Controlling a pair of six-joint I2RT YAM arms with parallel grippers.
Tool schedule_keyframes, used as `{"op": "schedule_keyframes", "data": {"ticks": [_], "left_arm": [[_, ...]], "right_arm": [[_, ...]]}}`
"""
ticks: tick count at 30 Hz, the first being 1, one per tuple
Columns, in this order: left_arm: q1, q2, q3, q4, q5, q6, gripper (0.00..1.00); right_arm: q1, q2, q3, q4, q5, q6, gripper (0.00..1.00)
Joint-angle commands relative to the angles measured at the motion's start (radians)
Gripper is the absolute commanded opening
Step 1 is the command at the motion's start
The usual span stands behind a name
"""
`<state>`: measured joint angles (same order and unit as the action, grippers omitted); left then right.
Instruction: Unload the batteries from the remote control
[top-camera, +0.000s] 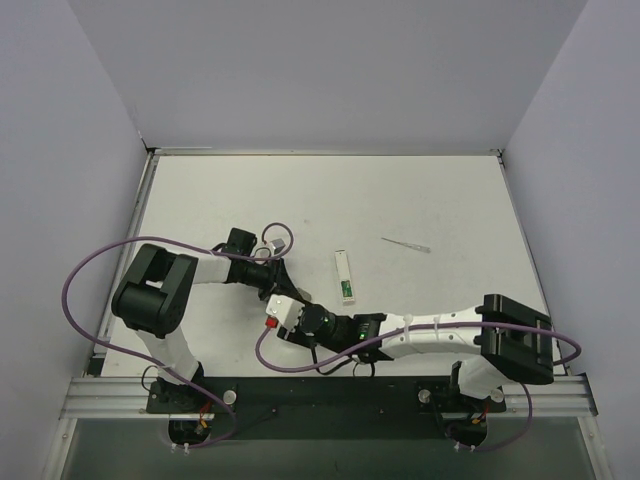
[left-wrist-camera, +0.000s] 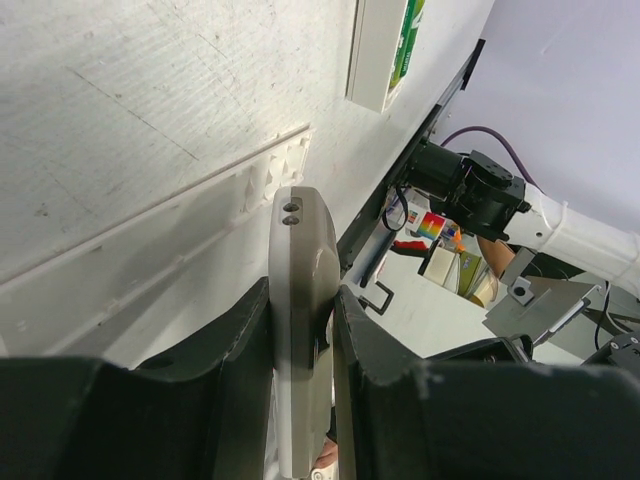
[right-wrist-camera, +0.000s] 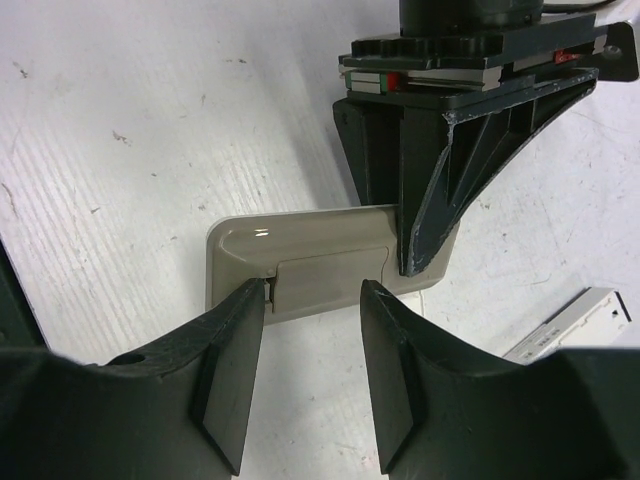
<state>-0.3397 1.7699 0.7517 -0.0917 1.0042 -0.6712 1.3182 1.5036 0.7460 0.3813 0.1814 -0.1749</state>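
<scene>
The remote control (right-wrist-camera: 320, 250) is a tan-grey bar held on edge just above the table, with a flat panel (right-wrist-camera: 330, 275) set flush in its face. My left gripper (left-wrist-camera: 300, 315) is shut on one end of it, and its dark fingers (right-wrist-camera: 430, 200) show in the right wrist view. It also shows in the left wrist view (left-wrist-camera: 298, 260). My right gripper (right-wrist-camera: 312, 300) is open, and its left fingertip (right-wrist-camera: 255, 300) touches the panel's edge. In the top view the two grippers meet at left centre, left (top-camera: 280, 285) and right (top-camera: 290, 308). The batteries are hidden.
A narrow white strip (top-camera: 345, 275) with a green patch lies on the table right of the grippers. It also shows in the wrist views (left-wrist-camera: 380, 50) (right-wrist-camera: 570, 325). A thin wire-like piece (top-camera: 405, 244) lies further right. Purple cables loop round both arms. Walls enclose the table.
</scene>
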Motion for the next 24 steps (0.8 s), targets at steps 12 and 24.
{"op": "schedule_keyframes", "data": {"ticks": [12, 24], "left_arm": [[-0.001, 0.003, 0.014, 0.03, 0.109, -0.096, 0.0], [0.001, 0.005, 0.02, 0.006, 0.1, -0.08, 0.0]], "right_arm": [[0.11, 0.076, 0.033, -0.068, 0.21, -0.066, 0.39], [0.122, 0.04, 0.01, -0.038, 0.329, -0.075, 0.38]]}}
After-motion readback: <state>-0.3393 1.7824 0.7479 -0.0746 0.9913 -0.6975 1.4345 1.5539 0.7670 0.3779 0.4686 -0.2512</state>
